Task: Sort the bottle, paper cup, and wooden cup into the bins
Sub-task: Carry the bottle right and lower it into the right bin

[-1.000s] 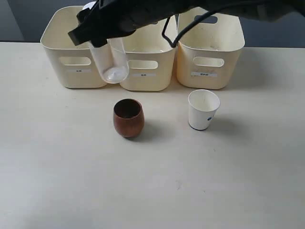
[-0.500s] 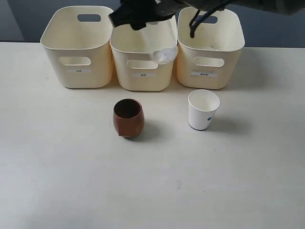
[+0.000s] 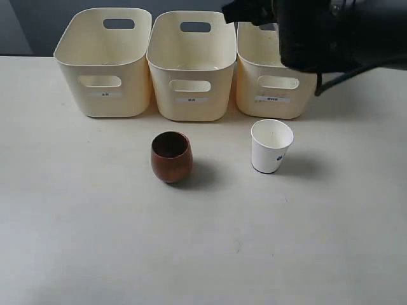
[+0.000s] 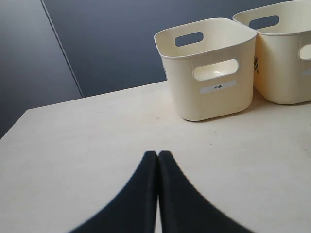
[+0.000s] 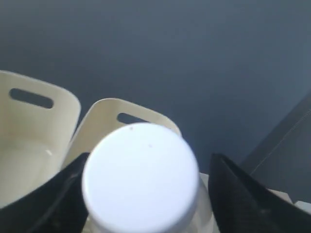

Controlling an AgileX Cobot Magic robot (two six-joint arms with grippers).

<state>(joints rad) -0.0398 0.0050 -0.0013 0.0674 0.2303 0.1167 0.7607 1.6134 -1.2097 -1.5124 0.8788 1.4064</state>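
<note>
My right gripper (image 5: 146, 167) is shut on the bottle (image 5: 140, 177), whose white cap fills the space between the dark fingers (image 5: 233, 189). In the exterior view the right arm (image 3: 331, 32) hangs over the right bin (image 3: 276, 86) and hides the bottle. The wooden cup (image 3: 171, 156) stands upright on the table in front of the middle bin (image 3: 191, 73). The paper cup (image 3: 271, 145) stands upright in front of the right bin. The left bin (image 3: 103, 63) is at the far left of the row. My left gripper (image 4: 158, 154) is shut on nothing, well above the bare table.
The cream table (image 3: 203, 241) stretches in front of the cups. A dark wall runs behind the bins. The left wrist view shows a labelled bin (image 4: 209, 73) and part of another bin (image 4: 286, 58). Beyond the cap, the right wrist view shows two bins (image 5: 104, 114).
The right arm has carried the bottle rightwards, from above the left bin, past the middle bin, to above the right bin. Both cups stayed put.
</note>
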